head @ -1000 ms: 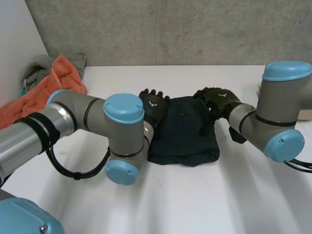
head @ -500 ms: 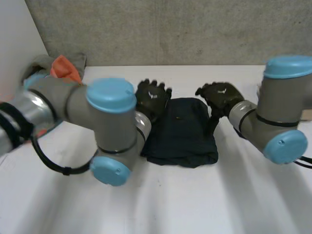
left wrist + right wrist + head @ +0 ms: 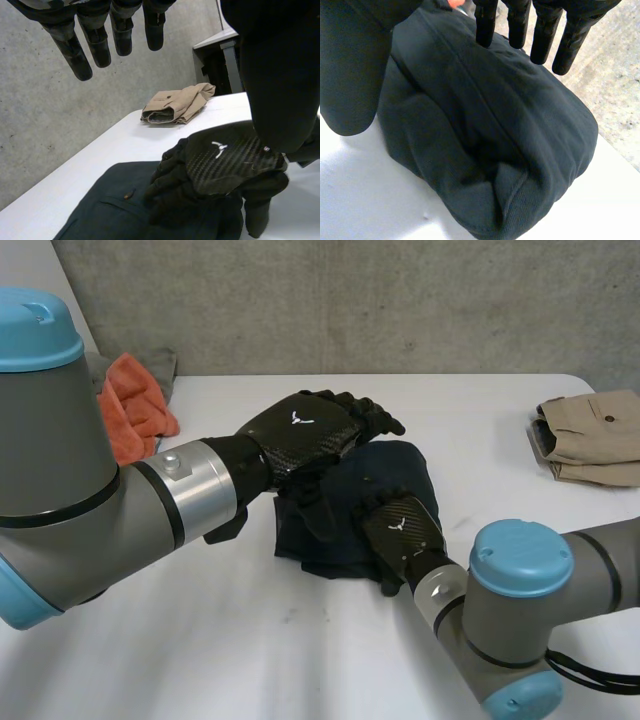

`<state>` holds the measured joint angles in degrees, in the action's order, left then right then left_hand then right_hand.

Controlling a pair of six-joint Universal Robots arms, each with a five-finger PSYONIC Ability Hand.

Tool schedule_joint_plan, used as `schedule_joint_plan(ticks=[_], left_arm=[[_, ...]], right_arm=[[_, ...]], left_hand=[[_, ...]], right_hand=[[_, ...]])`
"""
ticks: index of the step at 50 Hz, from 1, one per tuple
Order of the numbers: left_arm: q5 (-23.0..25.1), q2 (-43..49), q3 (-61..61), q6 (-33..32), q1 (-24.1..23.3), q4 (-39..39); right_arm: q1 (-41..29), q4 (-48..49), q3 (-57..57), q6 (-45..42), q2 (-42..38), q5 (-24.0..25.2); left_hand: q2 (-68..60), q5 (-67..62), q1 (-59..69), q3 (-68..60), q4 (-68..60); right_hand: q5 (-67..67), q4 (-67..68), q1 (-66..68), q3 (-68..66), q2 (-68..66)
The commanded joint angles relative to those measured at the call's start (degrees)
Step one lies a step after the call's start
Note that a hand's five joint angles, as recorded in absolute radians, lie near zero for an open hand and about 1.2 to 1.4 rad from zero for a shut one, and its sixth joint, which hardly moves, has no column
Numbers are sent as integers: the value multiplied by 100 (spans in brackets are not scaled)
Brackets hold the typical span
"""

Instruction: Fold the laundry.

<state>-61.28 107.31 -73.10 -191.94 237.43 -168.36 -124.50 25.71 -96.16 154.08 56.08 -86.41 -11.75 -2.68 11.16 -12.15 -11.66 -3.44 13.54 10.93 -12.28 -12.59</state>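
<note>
Head view: the dark garment point(image 3: 405, 472) lies mid-way across the white table point(image 3: 250, 640), still roughly the flat rectangle it made a second ago; its far corners, then flanked by both hands, have been left. The left hand point(image 3: 300, 432) has been raised above the garment's far-left part; in the left wrist view its fingers point(image 3: 80, 55) are straight and spread, with nothing held. The right hand point(image 3: 402, 528) has been brought round to the near edge and laid on the cloth; in the right wrist view its fingers point(image 3: 517, 25) are straight over the fold, the thumb apart, nothing pinched. No new fold is judged to have been made yet; the cloth looks uneven and may need smoothing. A folded tan garment point(image 3: 590, 435) sits well apart at the right edge; an orange towel point(image 3: 135, 405) is heaped far left. No writing can be read; a small white emblem is borne on the back of each hand.
</note>
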Motion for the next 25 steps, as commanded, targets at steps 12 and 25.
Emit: schedule_joint_plan(ticks=[12, 25], left_arm=[[-77, 18, 7, 8, -13, -56], [-77, 1, -160, 8, -22, -136]], right_arm=[[48, 338, 1363, -151, -801, -201], [74, 242, 2058, -98, -1285, -201]], left_hand=[[-99, -6, 158, -58, -108], [-99, -6, 158, -58, -108]], right_hand=[[-387, 378, 639, -504, -473], [-6647, 6637, 6899, -6764, -6733]])
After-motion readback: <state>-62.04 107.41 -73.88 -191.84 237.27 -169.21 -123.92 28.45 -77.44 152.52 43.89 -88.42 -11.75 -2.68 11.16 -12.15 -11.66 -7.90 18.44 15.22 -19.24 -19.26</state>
